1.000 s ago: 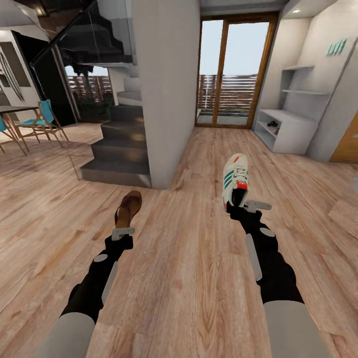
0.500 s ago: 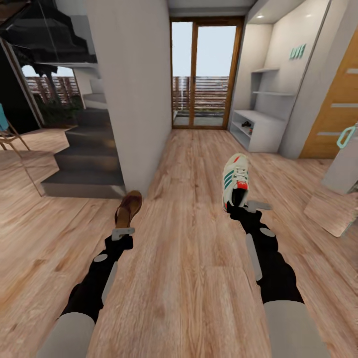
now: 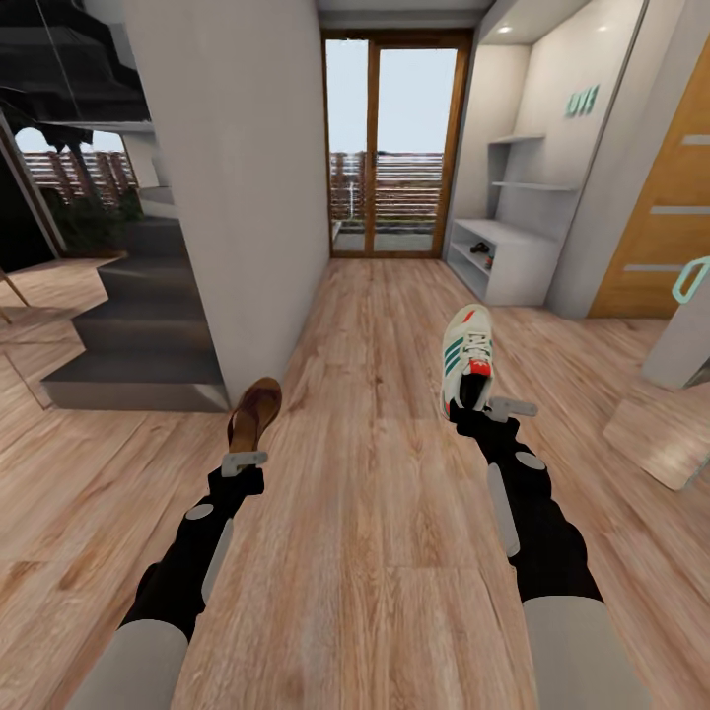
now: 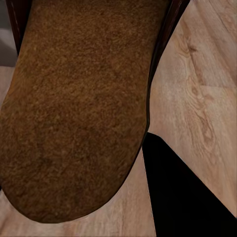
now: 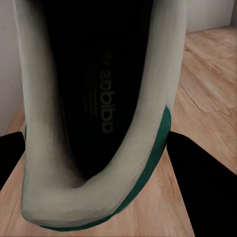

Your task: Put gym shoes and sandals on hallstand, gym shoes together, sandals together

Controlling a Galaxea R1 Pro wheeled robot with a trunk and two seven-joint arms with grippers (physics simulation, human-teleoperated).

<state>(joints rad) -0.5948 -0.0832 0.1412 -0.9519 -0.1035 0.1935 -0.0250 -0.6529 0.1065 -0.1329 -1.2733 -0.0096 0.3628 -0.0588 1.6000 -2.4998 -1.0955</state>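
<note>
Gym shoe (image 5: 98,123) insole reads "adidas", mirrored.

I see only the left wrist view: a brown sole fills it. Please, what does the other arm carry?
Observer: The right claw holds a white sneaker by its heel, toe pointing ahead.
Operator: Is the shoe rack near?
Observer: The shoe rack stands far down the corridor, on the right, beside the glass door.
Operator: Is anything already on it?
Observer: Something small and dark sits on an open shelf; I cannot tell what it is.
</note>
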